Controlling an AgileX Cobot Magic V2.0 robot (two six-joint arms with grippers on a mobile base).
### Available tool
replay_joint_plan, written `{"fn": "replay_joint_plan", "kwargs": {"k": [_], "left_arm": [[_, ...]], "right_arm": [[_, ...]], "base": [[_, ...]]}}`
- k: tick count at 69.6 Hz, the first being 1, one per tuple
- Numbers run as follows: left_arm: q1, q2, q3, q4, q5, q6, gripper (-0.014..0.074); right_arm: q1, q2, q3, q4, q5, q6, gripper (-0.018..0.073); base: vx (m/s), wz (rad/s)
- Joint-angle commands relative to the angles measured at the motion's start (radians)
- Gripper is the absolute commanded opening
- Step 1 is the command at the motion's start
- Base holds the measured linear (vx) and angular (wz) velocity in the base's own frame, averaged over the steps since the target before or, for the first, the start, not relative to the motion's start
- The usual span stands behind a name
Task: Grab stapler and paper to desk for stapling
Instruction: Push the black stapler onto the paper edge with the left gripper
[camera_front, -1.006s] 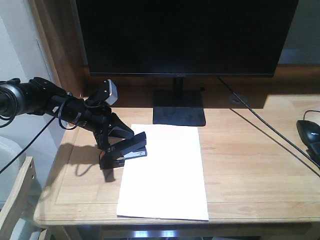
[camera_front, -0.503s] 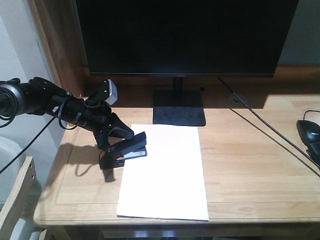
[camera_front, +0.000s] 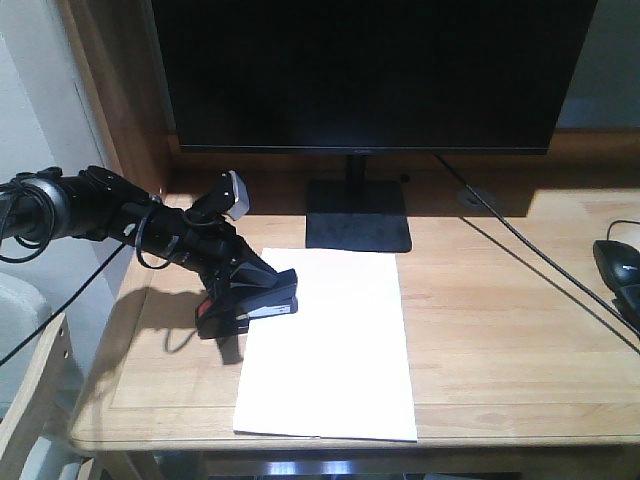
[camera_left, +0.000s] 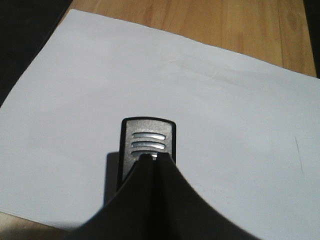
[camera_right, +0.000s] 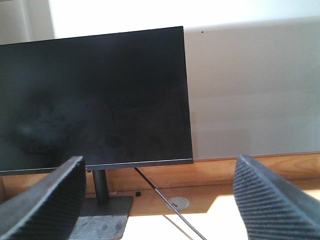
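The white paper (camera_front: 335, 350) lies flat on the wooden desk (camera_front: 500, 330) in front of the monitor. The black stapler (camera_front: 255, 305), with an orange-red patch at its left end, sits over the sheet's left edge. My left gripper (camera_front: 258, 278) is shut, and its closed fingers bear down on the stapler's top. In the left wrist view the stapler's ribbed nose (camera_left: 147, 140) pokes out past the closed left gripper (camera_left: 152, 159) over the paper (camera_left: 200, 100). The right gripper (camera_right: 160, 200) is open with nothing between its fingers, raised and facing the monitor.
A large black monitor (camera_front: 365, 70) on a flat stand (camera_front: 358, 220) fills the back of the desk. A black cable (camera_front: 540, 265) runs diagonally across the right side. A black mouse (camera_front: 620, 262) lies at the right edge.
My left arm has dropped lower and shifted a little right. The stapler's raised top is now pushed down flatter onto the paper's edge.
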Motion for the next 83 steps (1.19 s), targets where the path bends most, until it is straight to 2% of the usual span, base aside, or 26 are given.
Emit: {"fn": "replay_joint_plan", "kwargs": {"k": [1,28,38,83], "left_arm": [[-0.01,-0.036,-0.027,-0.048,0.007,-0.018,-0.0007],[-0.042,-0.004,-0.027,-0.036,-0.025,-0.021,-0.0007],[-0.055,0.006,-0.027,-0.01,-0.064,-0.068,-0.0007],[-0.056,0.006,-0.027,0.005,-0.1,-0.072,-0.0007]], "right_arm": [[-0.004,0.013,-0.023,-0.023,-0.041,-0.002,0.0581],[-0.004,0.013,-0.023,-0.023,-0.041,-0.002,0.0581],[-0.004,0.013,-0.023,-0.023,-0.041,-0.002,0.0581],[-0.004,0.013,-0.023,-0.023,-0.041,-0.001,0.0581]], "base": [[0.0,0.0],[0.0,0.0],[0.0,0.0],[0.0,0.0]]}}
